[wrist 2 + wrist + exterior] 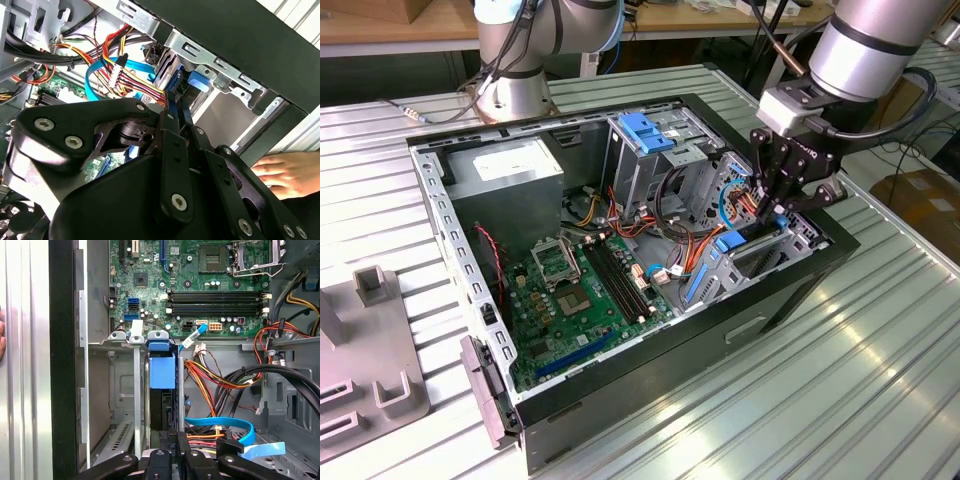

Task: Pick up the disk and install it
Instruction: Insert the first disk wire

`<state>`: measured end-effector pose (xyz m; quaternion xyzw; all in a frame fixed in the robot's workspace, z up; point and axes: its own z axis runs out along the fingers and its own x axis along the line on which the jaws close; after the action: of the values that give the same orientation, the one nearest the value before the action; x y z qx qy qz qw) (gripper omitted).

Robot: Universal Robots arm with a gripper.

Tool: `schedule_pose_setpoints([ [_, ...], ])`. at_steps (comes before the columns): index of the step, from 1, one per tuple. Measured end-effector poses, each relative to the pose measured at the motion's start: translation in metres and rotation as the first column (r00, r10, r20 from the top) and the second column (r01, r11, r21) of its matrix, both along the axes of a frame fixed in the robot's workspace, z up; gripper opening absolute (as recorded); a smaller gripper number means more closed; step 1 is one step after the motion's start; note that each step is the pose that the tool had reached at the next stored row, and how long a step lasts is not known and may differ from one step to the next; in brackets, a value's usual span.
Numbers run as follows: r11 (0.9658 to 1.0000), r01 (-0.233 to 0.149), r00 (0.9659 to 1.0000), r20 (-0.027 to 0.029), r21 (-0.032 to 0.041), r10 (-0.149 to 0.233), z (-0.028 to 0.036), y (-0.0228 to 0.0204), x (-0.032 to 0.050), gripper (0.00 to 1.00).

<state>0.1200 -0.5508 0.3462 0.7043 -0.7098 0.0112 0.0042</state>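
Note:
The disk (162, 371) stands on edge inside the metal drive bay (122, 390) at the front corner of the open computer case (620, 380), its blue side rail facing up. In the second wrist view the disk (170, 67) sits in the bay slot with its blue rail end beside the bay's lip. My gripper (173, 439) reaches down into that bay, its two black fingers close together on the disk's near edge. In the exterior view my gripper (775, 208) hangs over the case's corner on the exterior view's right. Its narrow tips (175, 100) touch the blue rail.
Orange, red and blue cables (215, 390) crowd the space beside the bay. The motherboard (580, 290), a grey power supply (510, 165) and a cage with a blue latch (645, 130) fill the case. A person's hand (285, 172) rests outside the case wall. A grey fixture (360, 340) lies at the exterior view's left.

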Motion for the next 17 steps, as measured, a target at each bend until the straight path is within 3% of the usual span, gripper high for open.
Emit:
schedule_pose_setpoints([
  [4, 1.0, 0.0, 1.0, 0.0, 0.0044, 0.0, -0.0012, -0.0002, 0.0, 0.17],
  [17, 1.0, 0.0, 1.0, 0.0, 0.0046, 0.0, 0.0022, -0.0023, 0.0, 0.17],
])
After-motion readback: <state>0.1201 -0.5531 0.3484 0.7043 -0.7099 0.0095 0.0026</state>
